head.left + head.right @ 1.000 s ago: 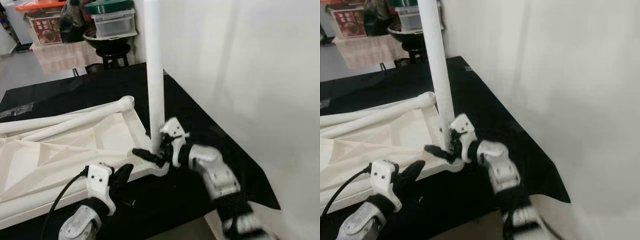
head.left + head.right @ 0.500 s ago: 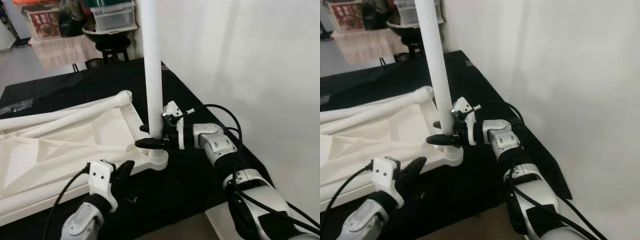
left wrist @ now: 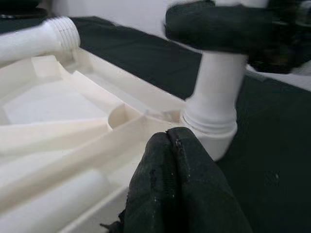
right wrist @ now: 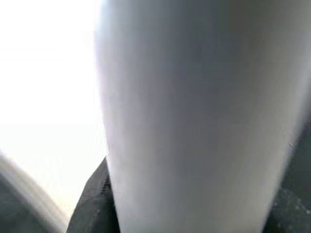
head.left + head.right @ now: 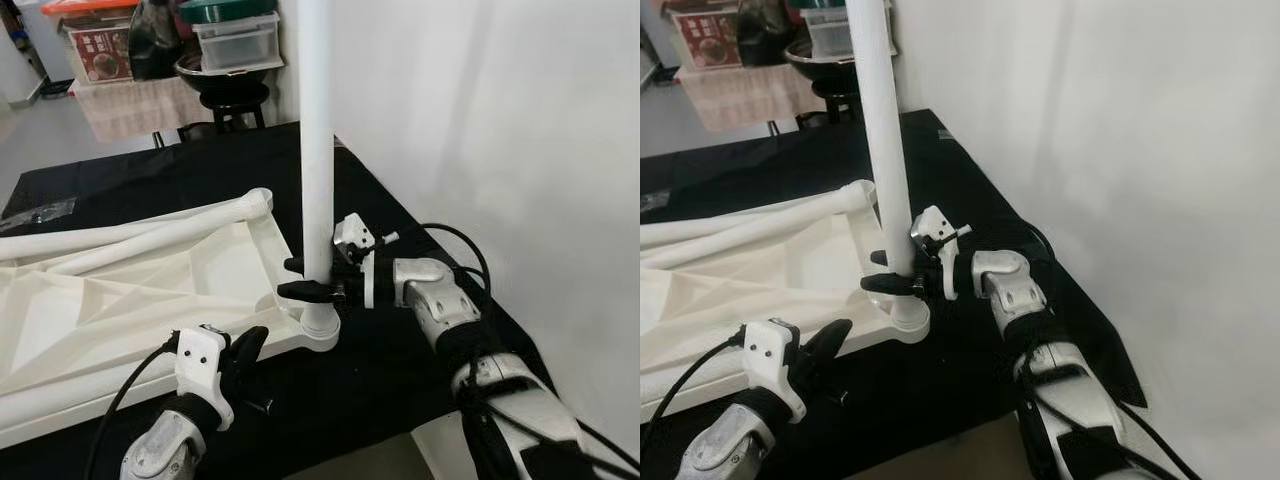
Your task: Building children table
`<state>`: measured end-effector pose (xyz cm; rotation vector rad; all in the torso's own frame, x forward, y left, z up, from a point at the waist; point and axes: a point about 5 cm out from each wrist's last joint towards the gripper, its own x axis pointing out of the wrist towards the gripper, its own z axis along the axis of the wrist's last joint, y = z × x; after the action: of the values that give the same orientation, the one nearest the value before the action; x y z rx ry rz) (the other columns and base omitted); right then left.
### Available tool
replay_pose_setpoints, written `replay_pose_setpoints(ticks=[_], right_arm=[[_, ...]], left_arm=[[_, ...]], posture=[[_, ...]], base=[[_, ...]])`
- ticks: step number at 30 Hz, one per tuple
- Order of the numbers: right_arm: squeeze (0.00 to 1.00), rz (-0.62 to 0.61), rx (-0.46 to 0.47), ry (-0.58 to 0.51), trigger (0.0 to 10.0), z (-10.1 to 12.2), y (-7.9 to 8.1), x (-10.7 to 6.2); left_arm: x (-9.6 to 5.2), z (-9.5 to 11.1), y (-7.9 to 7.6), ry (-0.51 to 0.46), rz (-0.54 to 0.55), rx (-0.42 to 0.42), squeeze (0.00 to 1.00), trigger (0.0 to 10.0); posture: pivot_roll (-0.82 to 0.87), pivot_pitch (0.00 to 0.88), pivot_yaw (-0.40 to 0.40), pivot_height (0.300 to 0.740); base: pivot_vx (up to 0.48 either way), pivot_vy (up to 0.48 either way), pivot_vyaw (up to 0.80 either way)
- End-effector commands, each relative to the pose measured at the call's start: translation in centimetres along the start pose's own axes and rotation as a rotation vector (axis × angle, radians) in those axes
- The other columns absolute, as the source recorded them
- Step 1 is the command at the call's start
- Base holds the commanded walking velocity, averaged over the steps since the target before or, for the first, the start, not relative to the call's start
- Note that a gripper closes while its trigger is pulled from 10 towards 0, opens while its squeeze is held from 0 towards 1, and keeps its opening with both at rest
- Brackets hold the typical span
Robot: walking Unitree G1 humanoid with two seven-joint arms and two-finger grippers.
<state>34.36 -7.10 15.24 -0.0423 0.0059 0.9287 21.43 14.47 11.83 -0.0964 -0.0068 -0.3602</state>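
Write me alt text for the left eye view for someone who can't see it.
The right gripper clasps a tall white table leg standing upright in the corner socket of an upside-down white tabletop on a black cloth. The left gripper, fingers together, rests at the tabletop's near edge.

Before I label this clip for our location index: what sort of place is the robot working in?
Probably a home or storage corner: lidded plastic bins stacked on a stool, a plain white wall, and a black-covered table holding the upturned white tabletop.
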Motion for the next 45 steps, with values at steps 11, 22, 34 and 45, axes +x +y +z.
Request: replay_pose_setpoints(ticks=[11, 22, 34, 45], right_arm=[[0.0, -0.237, 0.075, 0.171, 0.0, -3.1, 2.8, 0.1], [1.0, 0.144, 0.109, 0.016, 10.0, 0.5, 3.3, 0.3], [0.0, 0.434, 0.043, 0.136, 10.0, 1.7, -1.3, 0.6], [0.0, 0.45, 0.074, 0.138, 0.0, 1.4, -2.2, 0.3]], left_arm=[[0.1, 0.1, 0.3, 0.004, -0.005, 0.012, 0.0, 10.0], [0.4, 0.1, 0.3, 0.002, -0.003, 0.006, 0.0, 10.0], [0.6, -0.2, 0.4, 0.006, 0.0, 0.008, 0.0, 10.0], [0.6, -0.3, 0.2, 0.007, -0.002, 0.004, 0.0, 10.0]], posture=[[0.0, 0.051, 0.006, 0.74], [0.0, 0.03, 0.017, 0.74], [0.02, 0.011, 0.017, 0.74], [0.01, 0.002, 0.018, 0.74]], base=[[0.0, 0.0, 0.0], [0.0, 0.0, 0.0], [0.0, 0.0, 0.0], [0.0, 0.0, 0.0]])
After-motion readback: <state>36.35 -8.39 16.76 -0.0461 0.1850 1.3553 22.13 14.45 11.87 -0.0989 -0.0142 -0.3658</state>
